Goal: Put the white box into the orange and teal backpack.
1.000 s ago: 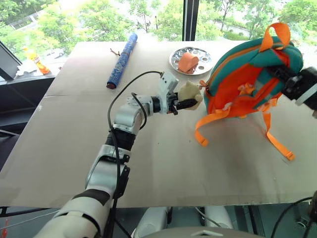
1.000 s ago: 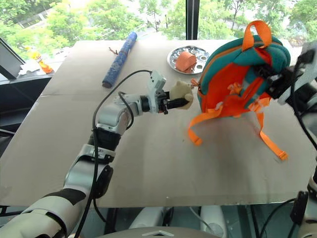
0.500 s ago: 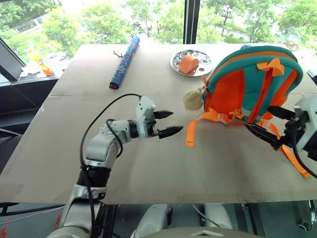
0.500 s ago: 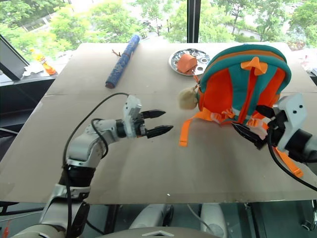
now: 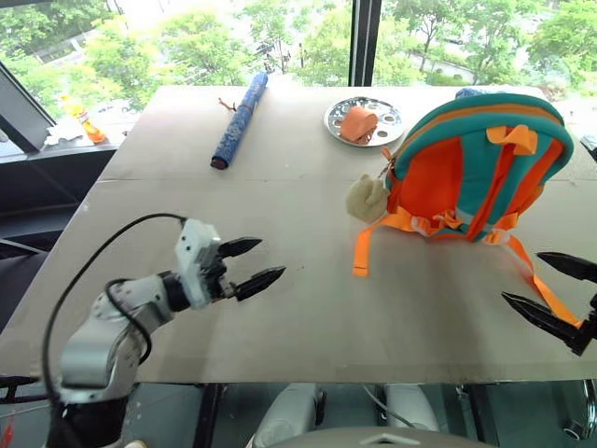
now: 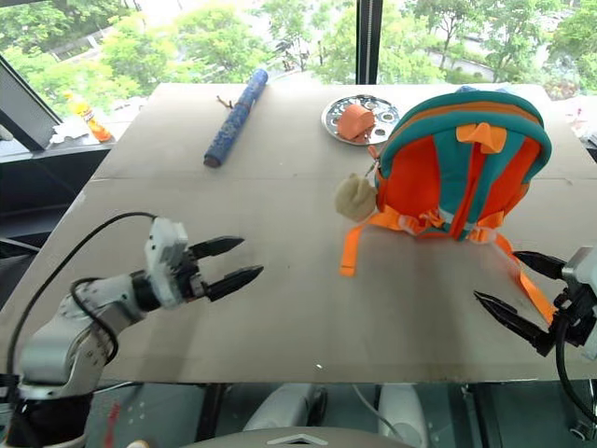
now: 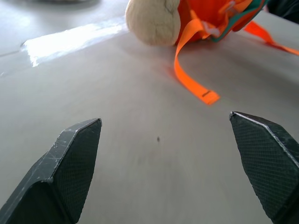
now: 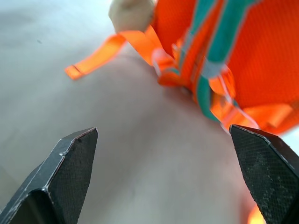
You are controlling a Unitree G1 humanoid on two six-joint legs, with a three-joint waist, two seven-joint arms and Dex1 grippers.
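Your orange and teal backpack (image 5: 476, 163) stands upright on the table (image 5: 308, 308) at about two o'clock from its middle, strap side facing you, its beige plush toy (image 5: 368, 199) hanging off the nine o'clock edge and one orange strap (image 5: 362, 250) trailing toward six. You cannot see the white box anywhere on the tabletop, so judge it likely inside the bag, but no zipper or opening is in view to confirm that. The left gripper (image 5: 247, 265) hangs over bare table at about eight o'clock, fingers spread wide and holding nothing; the right gripper (image 5: 550, 294) sits at four o'clock, just beside the long strap (image 5: 532, 280), also spread wide and empty. The risk from here: if the pouch is unzipped, lifting or tipping the bag could let the box slide out. That right fingertip near the strap could snag the webbing and drag the bag. Behind it, the metal plate (image 5: 366, 119) with an orange item could be knocked if the bag is shoved toward twelve
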